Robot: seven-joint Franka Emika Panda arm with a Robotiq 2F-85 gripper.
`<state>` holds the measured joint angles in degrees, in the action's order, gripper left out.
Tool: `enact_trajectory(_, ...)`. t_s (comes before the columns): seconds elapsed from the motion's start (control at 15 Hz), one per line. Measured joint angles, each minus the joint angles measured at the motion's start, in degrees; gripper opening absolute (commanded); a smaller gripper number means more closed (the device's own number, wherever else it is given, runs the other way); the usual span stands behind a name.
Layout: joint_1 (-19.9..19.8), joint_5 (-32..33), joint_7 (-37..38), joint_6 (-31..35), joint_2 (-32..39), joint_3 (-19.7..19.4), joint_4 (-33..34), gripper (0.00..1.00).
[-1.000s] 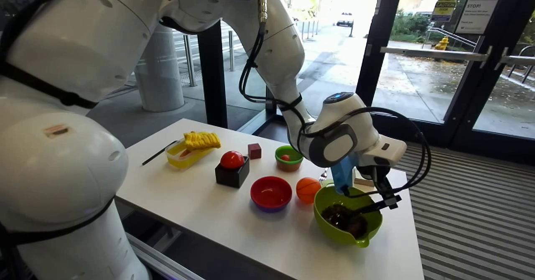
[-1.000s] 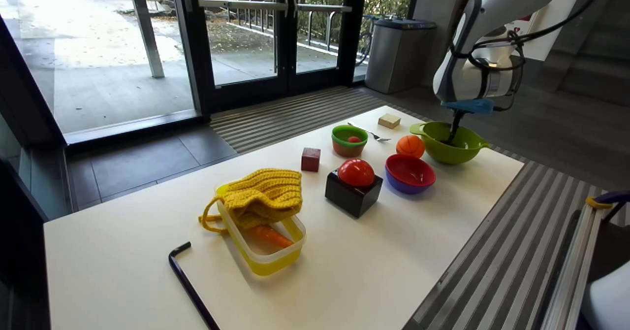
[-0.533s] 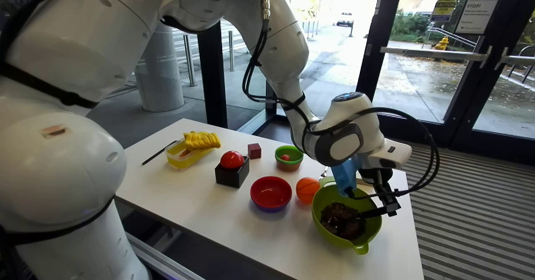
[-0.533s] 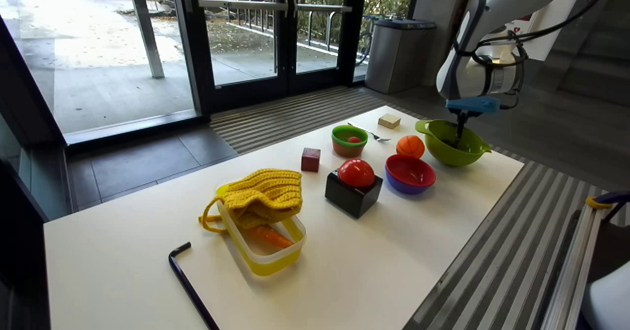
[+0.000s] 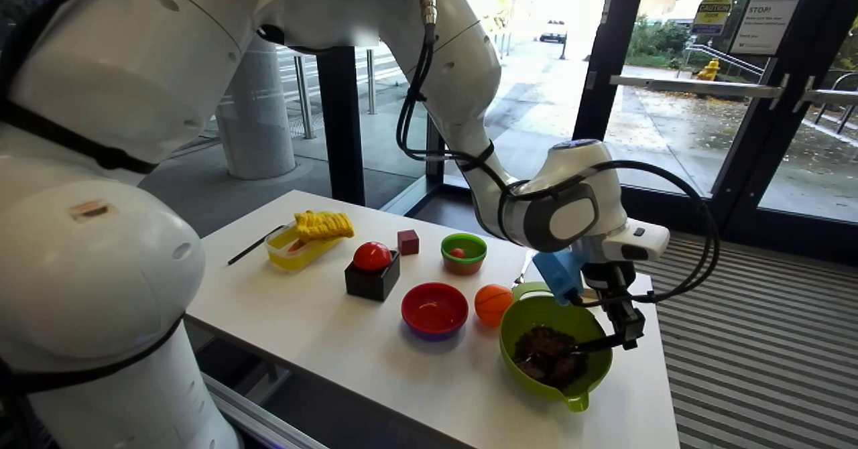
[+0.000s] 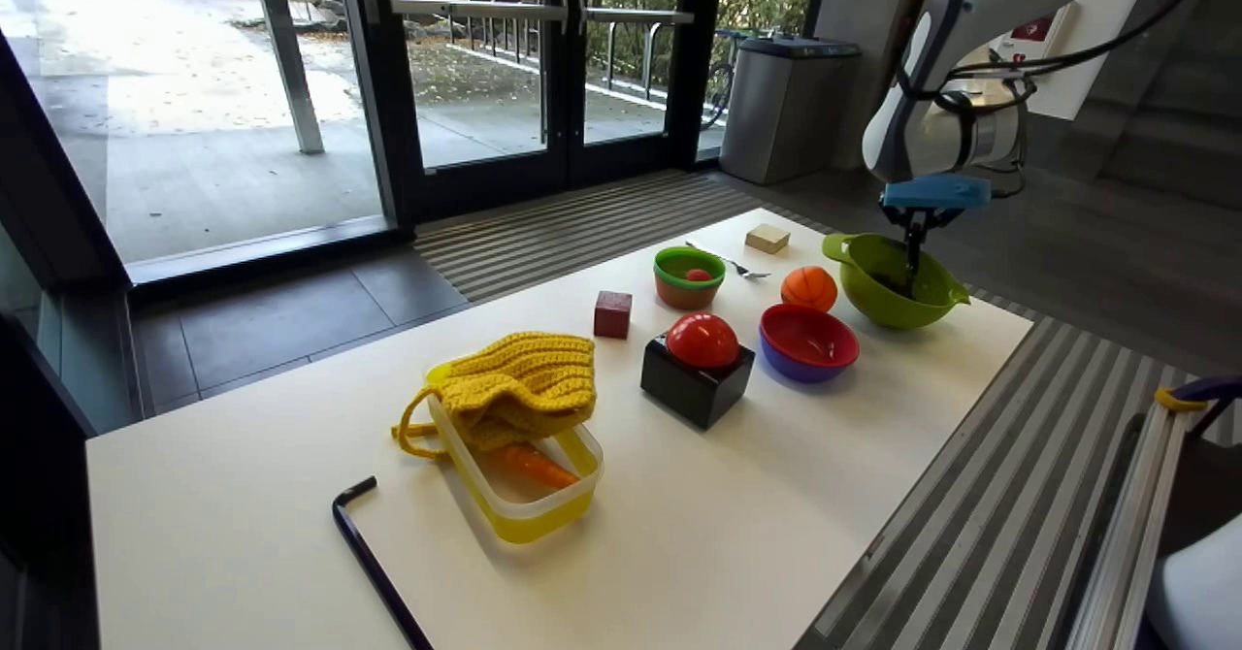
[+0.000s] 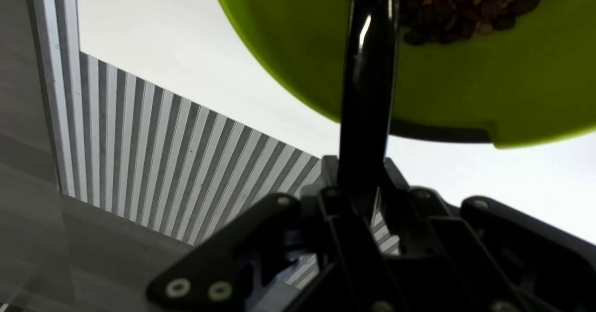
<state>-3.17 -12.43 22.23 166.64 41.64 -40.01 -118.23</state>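
My gripper (image 7: 358,177) is shut on the handle of a black utensil (image 7: 370,70). The utensil slants down into a lime green bowl (image 5: 536,311), and it also shows in both exterior views (image 5: 593,345) (image 6: 912,276). Its lower end is among dark brown beans (image 5: 546,358) with lighter grains, so its head is hidden. In the wrist view the handle crosses over the bowl's rim (image 7: 288,56), and the beans (image 7: 458,9) lie beyond it. The gripper (image 5: 629,332) is just above the bowl's rim in an exterior view.
An orange ball (image 5: 494,305) and a red bowl (image 5: 434,308) stand beside the green bowl. Farther off are a small green-rimmed bowl (image 6: 689,286), a fork (image 6: 742,269), a wooden block (image 6: 768,238), a maroon cube (image 6: 612,314), a red-domed black box (image 6: 694,388) and a yellow container (image 6: 524,524).
The gripper and wrist have shifted and turned slightly, with the utensil moving toward the bowl's side. The green bowl has shifted a little on the table. The grip on the utensil is unchanged.
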Motion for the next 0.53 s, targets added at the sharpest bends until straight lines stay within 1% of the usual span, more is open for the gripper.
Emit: enact_trajectory(0.53,2.0,7.3,3.5,-10.2,0.1,-3.2,4.2,0.06)
